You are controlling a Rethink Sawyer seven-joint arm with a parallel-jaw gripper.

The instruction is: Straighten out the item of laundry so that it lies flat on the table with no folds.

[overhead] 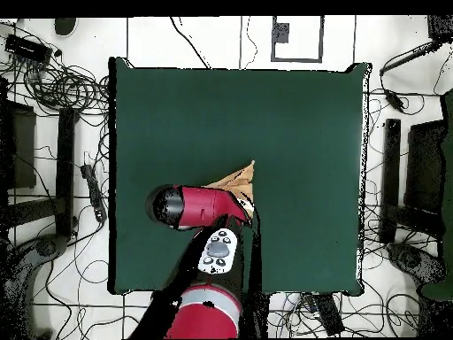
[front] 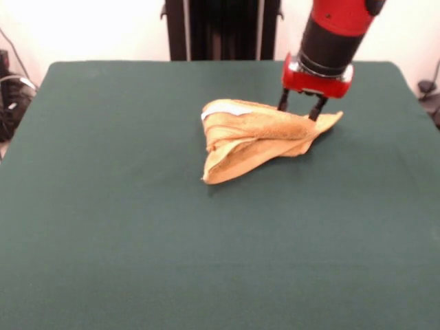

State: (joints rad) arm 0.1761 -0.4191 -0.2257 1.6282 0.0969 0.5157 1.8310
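The golden-tan towel (front: 258, 137) lies crumpled and folded over itself on the dark green table (front: 137, 240), right of centre towards the far side. A white patch (front: 227, 108) shows on its upper left fold. My gripper (front: 300, 110) hangs from the red and black arm, directly over the towel's far right corner. Its two dark fingers (front: 282, 102) stand apart, with the tips at the cloth's edge. In the overhead view the arm (overhead: 199, 205) covers the gripper and most of the towel (overhead: 241, 180); only a pointed tan part shows on the table (overhead: 301, 115).
The black pedestal (front: 220, 27) stands behind the table's far edge. Cables and equipment (overhead: 53, 97) lie on the floor round the table. Dark gear (front: 10, 96) sits off the left edge.
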